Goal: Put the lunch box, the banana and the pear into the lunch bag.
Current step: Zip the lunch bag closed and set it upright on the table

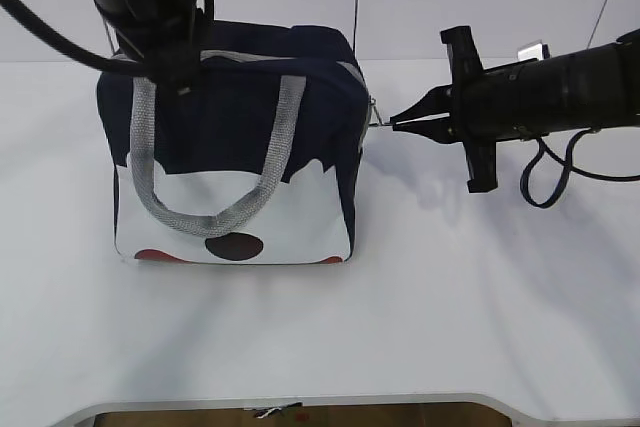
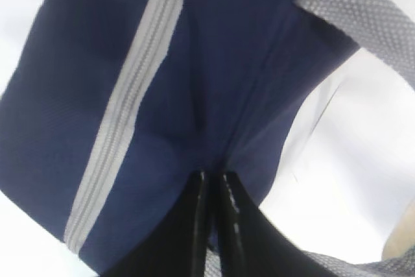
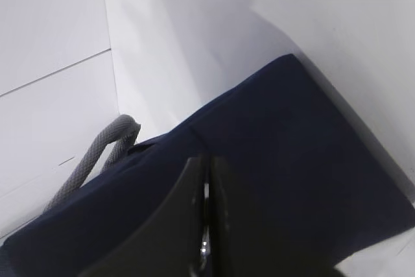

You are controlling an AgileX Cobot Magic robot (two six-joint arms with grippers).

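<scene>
Step in hand: judged to be opening the lunch bag [image 1: 235,147], whose grey zipper [image 2: 123,115] lies shut along the top; lunch box, banana and pear appear in no view.
Right tool [image 1: 392,124]: jaws closed at the bag's right end, apparently pinching the small metal pull [image 1: 374,125]; the right wrist view shows the jaws together over navy fabric, the pull itself a bright glint between them.
Left tool [image 2: 214,183]: jaws closed on a fold of navy cloth on the top panel, beside the zipper, steadying the bag.
Advice: the pull should travel straight along the zipper line while the left tool holds the fabric taut; a slanted pull would likely lift the bag or slip off the pull.
Position of bag: upright on the white counter [image 1: 450,327], left of centre, under the left arm.
Appearance of bag: boxy, navy above, white lower panel with dark and red roundels; grey webbing handle [image 1: 215,217] hanging down the front.
</scene>
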